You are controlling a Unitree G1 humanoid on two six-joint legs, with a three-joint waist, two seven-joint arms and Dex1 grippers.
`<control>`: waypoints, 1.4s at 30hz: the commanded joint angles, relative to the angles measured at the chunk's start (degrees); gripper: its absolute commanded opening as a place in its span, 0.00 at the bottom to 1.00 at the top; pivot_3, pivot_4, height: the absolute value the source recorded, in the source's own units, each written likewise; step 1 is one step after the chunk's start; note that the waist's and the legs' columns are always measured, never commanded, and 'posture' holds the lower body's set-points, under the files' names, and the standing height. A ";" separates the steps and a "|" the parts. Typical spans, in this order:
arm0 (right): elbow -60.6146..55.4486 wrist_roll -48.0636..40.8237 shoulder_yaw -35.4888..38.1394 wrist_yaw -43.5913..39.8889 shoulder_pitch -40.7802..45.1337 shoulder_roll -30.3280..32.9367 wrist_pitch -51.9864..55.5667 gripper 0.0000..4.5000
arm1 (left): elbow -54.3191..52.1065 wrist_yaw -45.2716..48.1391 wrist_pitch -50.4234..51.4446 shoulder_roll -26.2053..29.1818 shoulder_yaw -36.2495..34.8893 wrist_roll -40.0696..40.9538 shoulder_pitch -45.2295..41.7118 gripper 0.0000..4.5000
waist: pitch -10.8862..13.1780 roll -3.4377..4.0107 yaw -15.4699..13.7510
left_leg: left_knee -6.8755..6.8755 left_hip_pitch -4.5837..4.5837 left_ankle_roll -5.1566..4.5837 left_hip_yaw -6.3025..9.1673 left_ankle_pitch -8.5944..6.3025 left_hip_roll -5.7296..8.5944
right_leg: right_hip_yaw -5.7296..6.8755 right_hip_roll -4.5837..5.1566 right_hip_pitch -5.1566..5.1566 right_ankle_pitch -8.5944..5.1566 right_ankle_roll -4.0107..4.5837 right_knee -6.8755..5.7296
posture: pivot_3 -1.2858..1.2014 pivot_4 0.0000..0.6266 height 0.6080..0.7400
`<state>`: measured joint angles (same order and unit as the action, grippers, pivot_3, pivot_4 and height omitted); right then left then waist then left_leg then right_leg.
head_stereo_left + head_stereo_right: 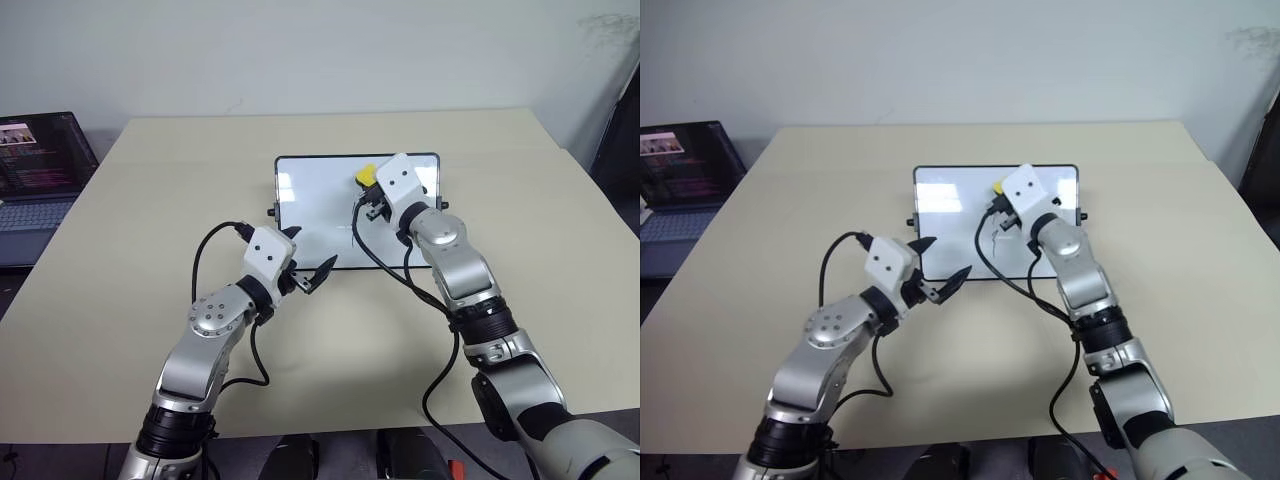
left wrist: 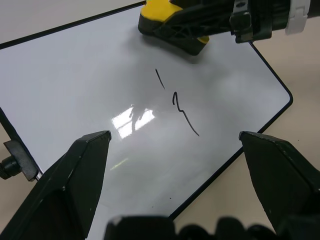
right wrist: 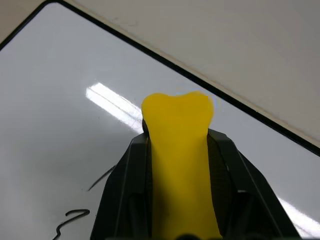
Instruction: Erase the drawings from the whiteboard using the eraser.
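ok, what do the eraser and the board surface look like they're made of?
Small yellow block eraser: looks like soft foam, matte; it bulges and pinches in where the right tool clamps it. White rectangular whiteboard: glossy, hard-looking surface, mirrors the ceiling light; thin black frame, probably plastic.

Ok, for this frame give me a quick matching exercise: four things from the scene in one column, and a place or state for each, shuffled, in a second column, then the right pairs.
Column one:
1. eraser
2. left gripper
3. laptop
4. drawings

Column two:
A. open, at the whiteboard's near edge
B. dark strokes on the white surface
C. clamped in the right gripper, over the board
D. at the table's left edge, screen lit

Pairs: 1-C, 2-A, 3-D, 4-B
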<state>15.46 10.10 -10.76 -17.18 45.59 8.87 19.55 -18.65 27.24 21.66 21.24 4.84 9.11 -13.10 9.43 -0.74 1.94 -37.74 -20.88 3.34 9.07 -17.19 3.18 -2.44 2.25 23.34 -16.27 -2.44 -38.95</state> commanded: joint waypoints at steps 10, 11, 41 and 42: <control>0.37 2.32 -3.35 -1.26 -2.46 0.55 -3.12 0.25 | -2.24 0.19 -1.68 0.22 -1.10 0.13 0.24 1.00 | 0.00 0.00 -0.01 | -0.01 0.01 0.00 0.00 0.00 0.00 | 0.00 0.00 -0.02 0.00 0.00 0.00 | 0.52 0.24 1.00; 0.18 2.36 -3.39 -1.32 -2.64 0.52 -3.03 0.25 | -2.33 0.13 -1.56 0.21 -1.11 0.13 0.17 1.00 | 0.00 0.00 0.00 | -0.01 0.02 0.00 0.01 0.00 0.00 | 0.00 0.00 -0.02 0.00 0.00 -0.01 | 0.52 0.24 1.00; -7.96 -4.12 3.84 1.32 -3.16 -2.25 -5.10 0.25 | -1.08 0.01 -2.01 -0.23 -0.63 0.12 -0.76 1.00 | 0.00 0.00 -0.02 | -0.01 0.00 0.00 0.02 0.00 0.00 | 0.00 0.00 -0.01 0.00 0.00 0.01 | 0.52 0.24 1.00; -7.75 -4.18 4.05 1.74 -2.83 -2.31 -5.59 0.25 | -0.89 0.03 -2.13 -0.27 -0.60 0.10 -0.86 1.00 | 0.00 0.00 -0.02 | -0.01 0.00 0.00 0.01 0.00 0.00 | 0.00 0.00 -0.01 0.00 0.00 0.01 | 0.52 0.24 1.00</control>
<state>10.87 6.98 -7.99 -16.42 40.81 6.94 16.27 -18.55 27.06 20.85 21.10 4.61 9.09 -13.07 9.43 -0.74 1.92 -37.75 -20.88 3.34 9.08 -17.19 3.18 -2.43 2.24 23.33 -16.27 -2.44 -38.95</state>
